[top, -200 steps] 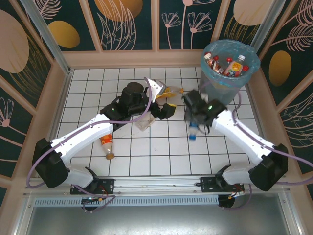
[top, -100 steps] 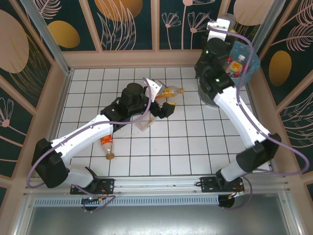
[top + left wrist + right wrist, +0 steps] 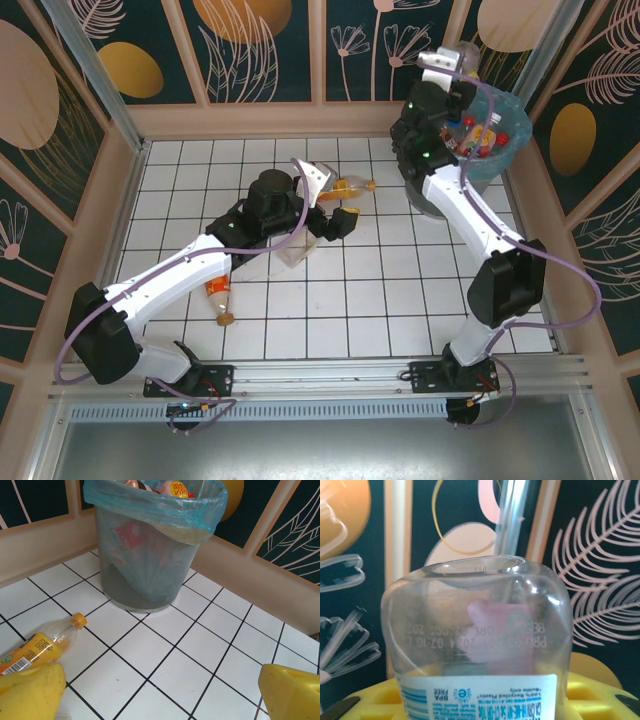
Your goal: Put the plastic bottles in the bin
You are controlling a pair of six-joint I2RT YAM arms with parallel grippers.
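Observation:
My right gripper [image 3: 450,66] is raised beside the rim of the bin [image 3: 505,155], shut on a clear bottle [image 3: 475,625] with a blue and white label; its base faces the right wrist camera between the yellow fingers [image 3: 600,690]. Several bottles [image 3: 478,135] with red caps lie inside the bin's blue bag [image 3: 150,507]. My left gripper [image 3: 333,202] hangs open high over the tiles, nothing between its yellow fingers [image 3: 30,690]. An orange-labelled bottle [image 3: 37,647] with an orange cap lies just beyond it, short of the bin [image 3: 145,565]. Another bottle [image 3: 220,295] lies under the left arm.
A crushed clear piece [image 3: 295,255] lies on the white tiled floor [image 3: 380,300] by the left arm. Wooden-framed patterned walls [image 3: 270,105] close the back and sides. A metal rail [image 3: 320,375] runs along the near edge.
The right arm has lifted the blue-labelled bottle off the tiles and swung it up to the bin's rim. The left arm has stayed still.

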